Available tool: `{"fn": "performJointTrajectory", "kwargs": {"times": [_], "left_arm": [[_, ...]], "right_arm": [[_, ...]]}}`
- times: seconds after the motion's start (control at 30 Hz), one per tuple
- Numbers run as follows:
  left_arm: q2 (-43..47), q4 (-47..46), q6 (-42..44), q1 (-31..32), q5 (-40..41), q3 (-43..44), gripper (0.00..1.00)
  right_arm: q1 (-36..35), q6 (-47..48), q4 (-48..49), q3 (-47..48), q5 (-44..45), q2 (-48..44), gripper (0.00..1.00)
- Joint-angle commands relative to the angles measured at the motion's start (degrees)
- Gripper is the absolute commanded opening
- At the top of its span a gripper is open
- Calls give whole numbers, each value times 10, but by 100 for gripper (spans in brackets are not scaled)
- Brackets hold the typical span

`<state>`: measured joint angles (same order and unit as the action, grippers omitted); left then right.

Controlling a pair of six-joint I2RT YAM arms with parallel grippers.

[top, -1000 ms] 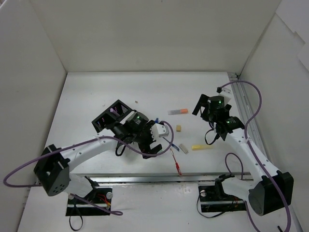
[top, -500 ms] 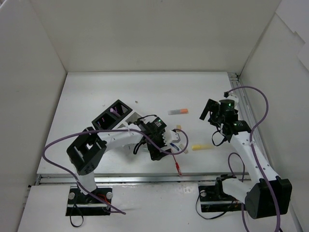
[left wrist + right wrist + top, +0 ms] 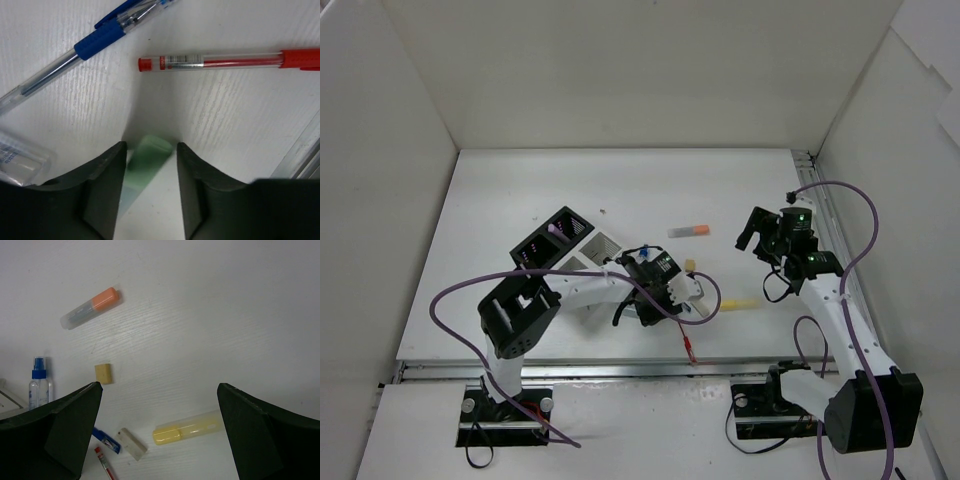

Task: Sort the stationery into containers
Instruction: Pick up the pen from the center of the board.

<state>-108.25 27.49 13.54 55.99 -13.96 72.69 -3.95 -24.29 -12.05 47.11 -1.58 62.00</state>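
Note:
My left gripper (image 3: 150, 146) is down on the table with its jaws half closed around a green highlighter (image 3: 145, 162). The highlighter lies slantwise against the left finger, and white table shows between it and the right finger. Just beyond lie a blue pen (image 3: 85, 47) and a red pen (image 3: 215, 61). In the top view that gripper (image 3: 680, 295) sits right of the white slatted box (image 3: 595, 250) and the black box (image 3: 548, 240). My right gripper (image 3: 159, 390) hangs open and empty above a yellow highlighter (image 3: 187, 428), a beige eraser (image 3: 103, 373) and an orange highlighter (image 3: 91, 307).
A blue-capped clear bottle (image 3: 38, 387) lies by the white box. A pale eraser (image 3: 132, 443) lies next to the blue pen's cap (image 3: 106, 439). The red pen (image 3: 687, 342) reaches toward the near table edge. White walls enclose the table on three sides.
My left arm moved slightly right, came down, and its jaws narrowed around the green highlighter. The right arm drew slightly right and stayed open.

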Motion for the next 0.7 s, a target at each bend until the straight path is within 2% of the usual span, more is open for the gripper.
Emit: {"fn": "performJointTrajectory", "kwargs": {"times": [0.0,0.23,0.4,0.57,0.67], "left_arm": [[-22,13,-38,19,19,-15,37],[-1,-16,-49,19,32,-36,25],[4,-29,-51,19,58,-32,13],[62,-55,-45,19,103,-25,0],[126,-94,-25,19,109,-33,0]], "right_arm": [[8,4,12,-3,-4,-19,98],[10,4,13,-6,1,-25,98],[11,4,13,-10,7,-35,98],[13,4,13,-10,8,-42,98],[13,4,12,-9,6,-48,98]]}}
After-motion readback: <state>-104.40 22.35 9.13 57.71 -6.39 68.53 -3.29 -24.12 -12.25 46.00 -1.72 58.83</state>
